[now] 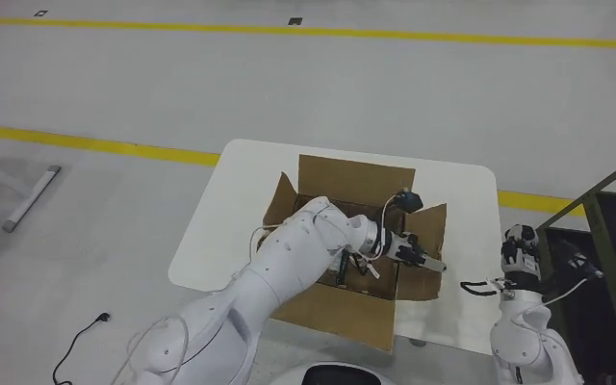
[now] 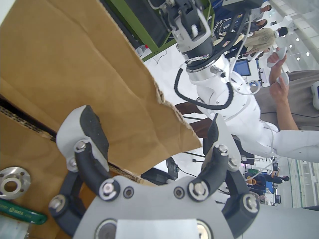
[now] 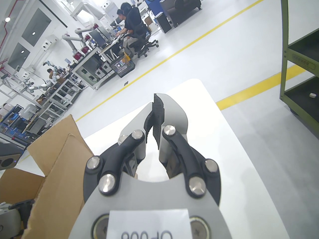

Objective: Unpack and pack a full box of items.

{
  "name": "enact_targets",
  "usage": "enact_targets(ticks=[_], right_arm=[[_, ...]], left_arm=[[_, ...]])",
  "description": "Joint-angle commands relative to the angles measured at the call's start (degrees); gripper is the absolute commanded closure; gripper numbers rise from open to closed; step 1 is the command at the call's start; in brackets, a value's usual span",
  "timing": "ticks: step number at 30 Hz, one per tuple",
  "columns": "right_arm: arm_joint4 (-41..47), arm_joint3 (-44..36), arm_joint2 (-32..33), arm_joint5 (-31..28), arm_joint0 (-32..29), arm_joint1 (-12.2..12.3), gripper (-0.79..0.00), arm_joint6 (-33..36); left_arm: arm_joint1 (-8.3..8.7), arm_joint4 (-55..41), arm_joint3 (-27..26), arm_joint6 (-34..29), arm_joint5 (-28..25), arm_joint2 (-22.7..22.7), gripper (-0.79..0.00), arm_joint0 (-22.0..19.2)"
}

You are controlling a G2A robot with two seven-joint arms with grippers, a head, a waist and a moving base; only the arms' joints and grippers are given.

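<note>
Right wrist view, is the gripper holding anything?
No, the fingers of the right gripper are shut against each other with nothing between them, above the white table.

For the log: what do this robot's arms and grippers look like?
Both the left arm and right arm are glossy white shells; a black cable loops at the right wrist. The left gripper and right gripper match: pale finger shells, black ribbed pads, black linkages with silver bolts, a grey base plate. The right's plate carries a white label.
</note>
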Motion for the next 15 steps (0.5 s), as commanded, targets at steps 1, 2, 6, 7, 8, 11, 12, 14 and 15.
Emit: enact_targets(ticks=[1,2,6,7,8,11,12,14,15], right_arm=[[0.1,-0.1,0.2,0.1,0.0,0.0,0.000,0.2],[-0.1,-0.1,0.3,0.2,-0.1,0.0,0.000,0.3],[0.0,-0.2,0.7,0.1,-0.5,-0.1,0.000,0.6],[0.2,-0.2,0.7,0.1,-0.5,-0.2,0.000,0.7],[0.2,-0.3,0.8,0.1,-0.6,-0.2,0.000,0.8],[1.9,-0.5,0.7,-0.3,-0.7,-0.3,0.000,2.2],[2.9,-0.7,0.7,-0.6,-0.8,-0.3,0.000,3.2],[5.9,-1.0,0.8,-1.2,-0.8,-0.4,-0.105,5.0],[7.7,-1.1,0.9,-1.5,-0.9,-0.5,-0.163,6.5]], left_arm=[[-0.74,-0.4,1.3,0.4,-0.3,0.1,-0.785,0.3],[-1.04,-0.8,2.2,0.2,-0.5,0.1,-0.785,0.2],[-2.04,-0.4,4.7,0.0,-1.2,0.2,-0.785,-0.3],[-2.27,-0.5,5.1,0.1,-1.3,0.1,-0.785,-0.3],[-2.49,-0.3,5.5,0.1,-1.5,0.2,-0.785,-0.3],[-3.07,0.0,6.6,0.1,-1.7,0.2,-0.785,-0.5],[-3.23,0.4,7.0,0.3,-1.7,0.2,-0.785,-0.6],[-3.46,0.6,7.6,0.4,-2.0,0.1,-0.785,-0.7],[-3.53,0.8,8.0,0.6,-2.1,0.0,-0.785,-0.8]])
